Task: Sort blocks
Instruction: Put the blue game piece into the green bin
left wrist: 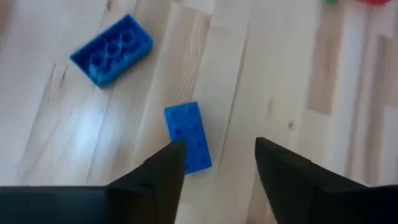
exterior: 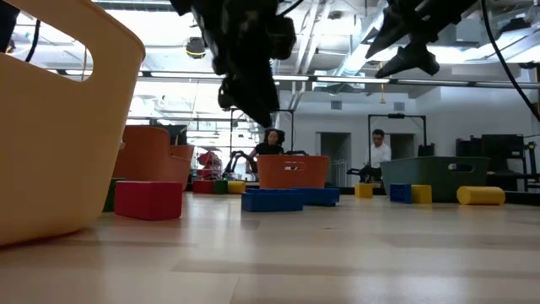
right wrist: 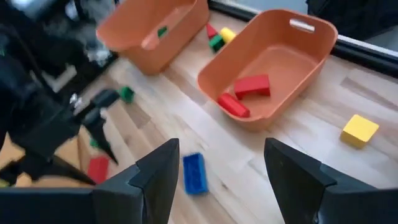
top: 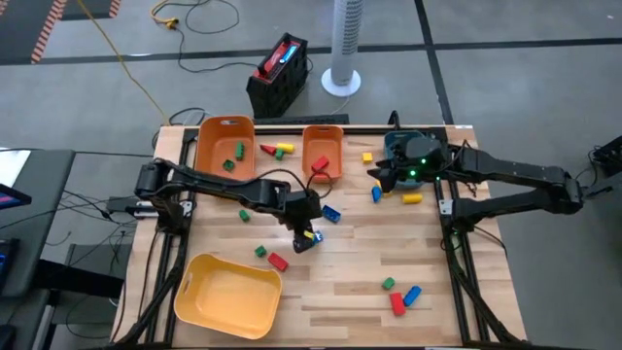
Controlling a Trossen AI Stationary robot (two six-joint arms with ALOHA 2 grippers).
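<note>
Closest to the low camera, a yellow plastic bin (exterior: 59, 127) is seen at the table's near-left corner, with a red plastic brick (exterior: 148, 199) just beside it. Above the middle of the wooden table (top: 360, 262), the left gripper (left wrist: 214, 158) is held over a small blue studded brick (left wrist: 188, 135); its dark fingers (left wrist: 163, 177) are spread apart with nothing between them, and the brick lies on the wood by one fingertip, apparently not gripped. A second, larger blue brick (left wrist: 112, 48) lies apart from it. The right gripper (right wrist: 217, 165) is raised above the table's far right part, its jaws parted and empty. Two red bricks (right wrist: 244, 94) are contained in the smaller orange plastic bin (right wrist: 298, 46), and green ones (top: 233, 156) in the larger orange bin (top: 209, 136). Other coloured bricks are scattered over the table.
</note>
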